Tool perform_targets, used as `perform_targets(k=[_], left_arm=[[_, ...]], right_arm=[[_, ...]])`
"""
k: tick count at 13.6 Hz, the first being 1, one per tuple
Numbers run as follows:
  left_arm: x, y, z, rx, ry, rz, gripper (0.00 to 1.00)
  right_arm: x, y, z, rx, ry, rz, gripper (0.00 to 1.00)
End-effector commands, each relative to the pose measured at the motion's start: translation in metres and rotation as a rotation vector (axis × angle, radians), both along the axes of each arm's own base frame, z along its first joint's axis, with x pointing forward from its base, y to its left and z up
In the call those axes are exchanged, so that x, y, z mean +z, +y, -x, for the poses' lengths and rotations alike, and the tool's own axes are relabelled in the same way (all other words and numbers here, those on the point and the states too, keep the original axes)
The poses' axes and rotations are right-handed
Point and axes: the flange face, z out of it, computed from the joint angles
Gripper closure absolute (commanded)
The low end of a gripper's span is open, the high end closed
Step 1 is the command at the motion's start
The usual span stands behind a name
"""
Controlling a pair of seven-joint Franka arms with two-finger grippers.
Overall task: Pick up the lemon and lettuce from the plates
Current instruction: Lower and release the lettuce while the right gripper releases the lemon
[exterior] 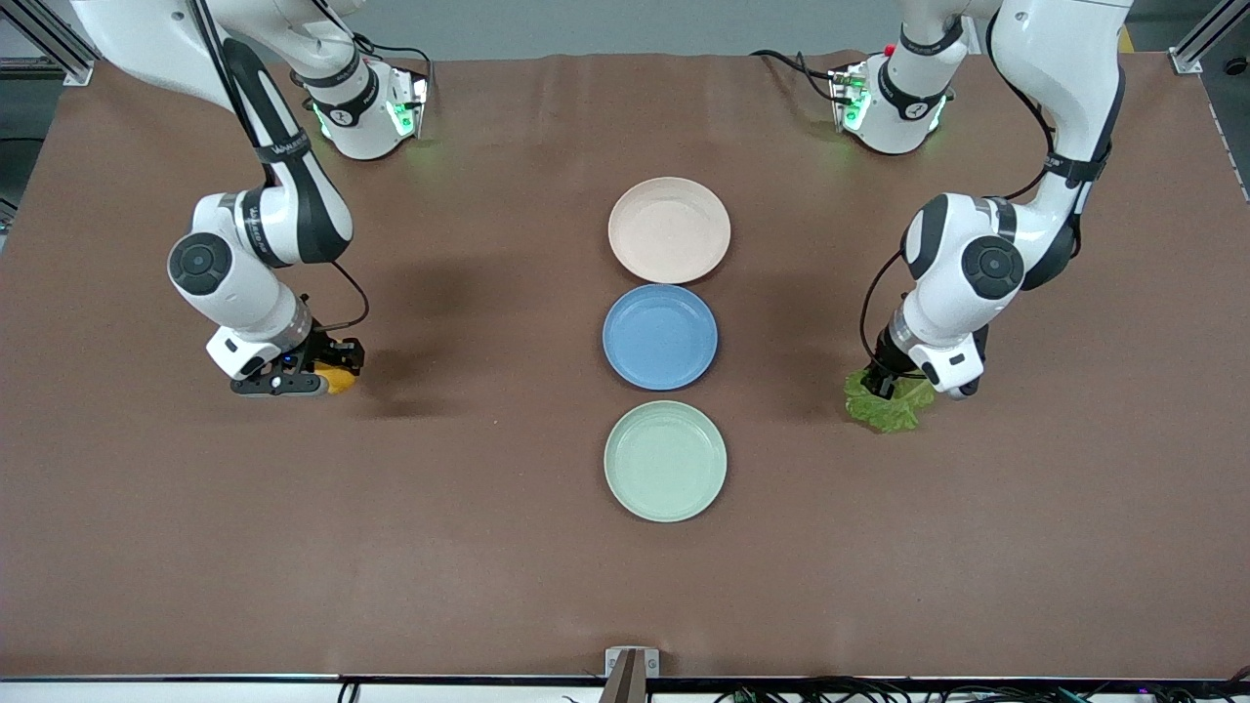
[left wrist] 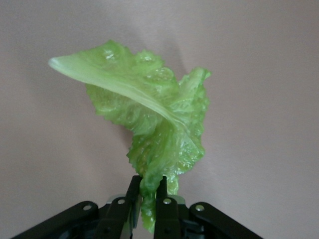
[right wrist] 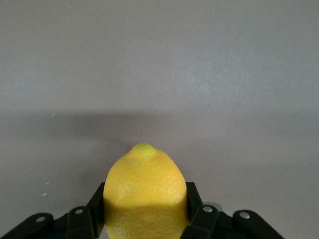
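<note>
My right gripper is shut on the yellow lemon, low over the brown table toward the right arm's end; in the right wrist view the lemon fills the space between the fingers. My left gripper is shut on the crinkled green lettuce, low over the table toward the left arm's end; in the left wrist view the leaf hangs out from the fingers. The beige-pink plate and the mint green plate lie bare in the middle.
A blue plate lies between the two plates, all three in a row down the table's middle. The brown table is bare round both grippers.
</note>
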Motion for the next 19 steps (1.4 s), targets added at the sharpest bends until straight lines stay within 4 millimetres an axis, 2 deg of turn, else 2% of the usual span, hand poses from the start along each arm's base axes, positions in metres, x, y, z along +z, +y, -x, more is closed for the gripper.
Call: perform_targets(k=[1, 3, 4, 5, 6, 8, 9, 13, 14, 15, 16, 17, 18, 19], left_arm=[[-0.005, 0.011, 0.020, -0.040, -0.008, 0.006, 0.76], [-0.008, 0.022, 0.022, -0.090, -0.004, 0.001, 0.50], [-0.011, 0.024, 0.025, -0.161, 0.001, -0.004, 0.32], [-0.009, 0.030, 0.024, -0.206, -0.005, -0.006, 0.19], [-0.003, 0.037, 0.021, -0.235, -0.015, -0.008, 0.12], [0.011, 0.039, 0.019, -0.283, -0.034, -0.010, 0.07], [0.018, 0.039, 0.018, -0.310, -0.037, -0.011, 0.00], [0.062, 0.043, 0.006, -0.316, -0.078, -0.010, 0.00], [0.073, 0.043, 0.001, -0.310, -0.101, -0.009, 0.00], [0.081, 0.044, -0.002, -0.313, -0.115, -0.010, 0.00], [0.091, 0.044, -0.003, -0.322, -0.130, -0.011, 0.00], [0.097, 0.044, -0.001, -0.374, -0.121, -0.015, 0.00], [0.106, 0.051, -0.004, -0.450, -0.090, -0.019, 0.00], [0.115, 0.062, -0.008, -0.504, -0.059, -0.018, 0.00]], right_arm=[[-0.022, -0.016, -0.002, 0.009, -0.006, -0.013, 0.98], [-0.033, -0.023, -0.001, 0.017, 0.000, -0.013, 0.98], [-0.037, -0.023, 0.000, 0.016, 0.006, -0.014, 0.98], [-0.039, -0.022, 0.001, 0.018, 0.011, -0.014, 0.98], [-0.044, -0.020, 0.003, 0.021, 0.025, -0.014, 0.98], [-0.046, -0.007, 0.006, 0.043, 0.039, -0.022, 0.97], [-0.048, -0.001, 0.008, 0.050, 0.058, -0.027, 0.97], [-0.051, 0.007, 0.013, 0.027, 0.097, -0.063, 0.96], [-0.050, 0.007, 0.012, 0.030, 0.097, -0.062, 0.92], [-0.049, 0.006, 0.011, 0.046, 0.100, -0.062, 0.59], [-0.046, 0.003, 0.008, 0.067, 0.097, -0.064, 0.01], [-0.039, -0.008, 0.001, 0.061, 0.087, -0.065, 0.00], [-0.026, -0.010, -0.010, 0.061, 0.097, -0.067, 0.00], [-0.006, -0.010, -0.022, 0.060, 0.111, -0.069, 0.00]])
